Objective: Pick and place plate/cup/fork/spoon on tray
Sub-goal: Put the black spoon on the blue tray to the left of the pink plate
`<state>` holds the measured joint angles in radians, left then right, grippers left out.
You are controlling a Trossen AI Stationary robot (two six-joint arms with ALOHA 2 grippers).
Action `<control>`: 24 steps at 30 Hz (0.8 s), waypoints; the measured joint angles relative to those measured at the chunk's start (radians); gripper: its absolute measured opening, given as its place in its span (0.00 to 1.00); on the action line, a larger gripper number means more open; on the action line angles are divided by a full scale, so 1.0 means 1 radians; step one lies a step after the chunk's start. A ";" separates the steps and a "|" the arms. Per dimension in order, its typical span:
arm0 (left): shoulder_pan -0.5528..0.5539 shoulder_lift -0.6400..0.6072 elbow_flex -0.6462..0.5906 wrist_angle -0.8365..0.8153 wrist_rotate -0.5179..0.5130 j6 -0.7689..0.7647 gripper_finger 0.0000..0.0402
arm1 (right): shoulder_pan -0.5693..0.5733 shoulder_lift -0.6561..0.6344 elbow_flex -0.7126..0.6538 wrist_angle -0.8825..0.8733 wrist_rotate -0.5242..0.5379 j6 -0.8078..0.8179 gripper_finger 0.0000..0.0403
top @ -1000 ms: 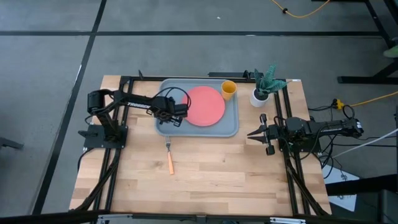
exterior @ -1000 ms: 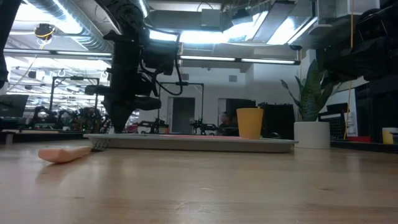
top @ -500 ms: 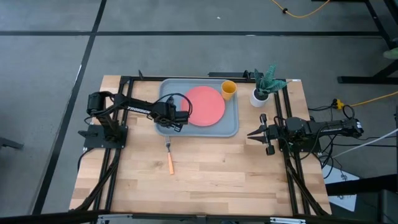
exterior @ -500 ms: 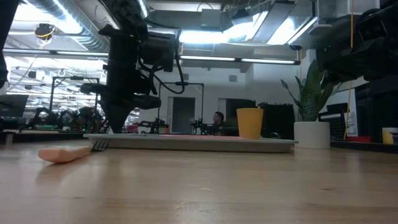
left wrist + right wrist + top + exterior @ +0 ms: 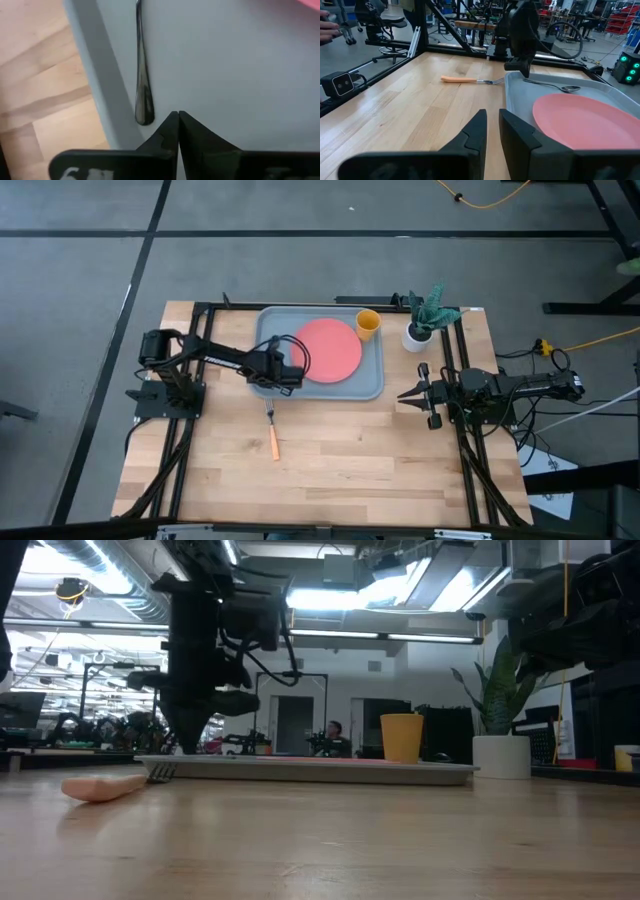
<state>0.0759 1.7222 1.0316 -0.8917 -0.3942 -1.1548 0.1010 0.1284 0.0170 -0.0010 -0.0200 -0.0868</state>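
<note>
Basically down to the last item now. Looking at the tray [image 5: 372,386]: got the pink plate [image 5: 330,348] in the middle, the yellow cup [image 5: 367,323] in the far right corner, and the spoon [image 5: 141,65] lying flat along the left edge, just inside the rim. Leaves only the fork [image 5: 272,430], out on the wooden table [image 5: 350,470] just in front of the tray's near left corner, tines pointing at the tray and handle pointing away. Can see the left gripper [image 5: 176,116] hovering low over that same corner of the tray, fingers pressed together on nothing, tips right next to the end of the spoon handle but not on it. Right gripper [image 5: 408,393] parked off at the right side of the table, fingers a little apart, holding nothing. So, guessing fork pickup next: need to lift clear of the rim, swing over to the handle, spread the fingers and line them up across it, since pinching a thin thing flat on wood probably means going right down to the surface. Then just drop it on the bare tray beside the spoon, without bumping the plate.
</note>
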 joint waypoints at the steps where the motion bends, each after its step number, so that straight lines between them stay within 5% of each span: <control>1: -0.005 0.000 0.000 -0.007 -0.008 -0.006 0.01 | 0.000 0.000 0.000 0.000 0.000 0.000 0.14; 24: 0.050 0.000 -0.055 -0.016 -0.046 0.016 0.01 | 0.000 0.000 0.000 0.000 0.000 0.000 0.14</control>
<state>0.1255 1.7222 0.9769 -0.9080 -0.4403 -1.1393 0.1013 0.1286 0.0170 -0.0010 -0.0200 -0.0870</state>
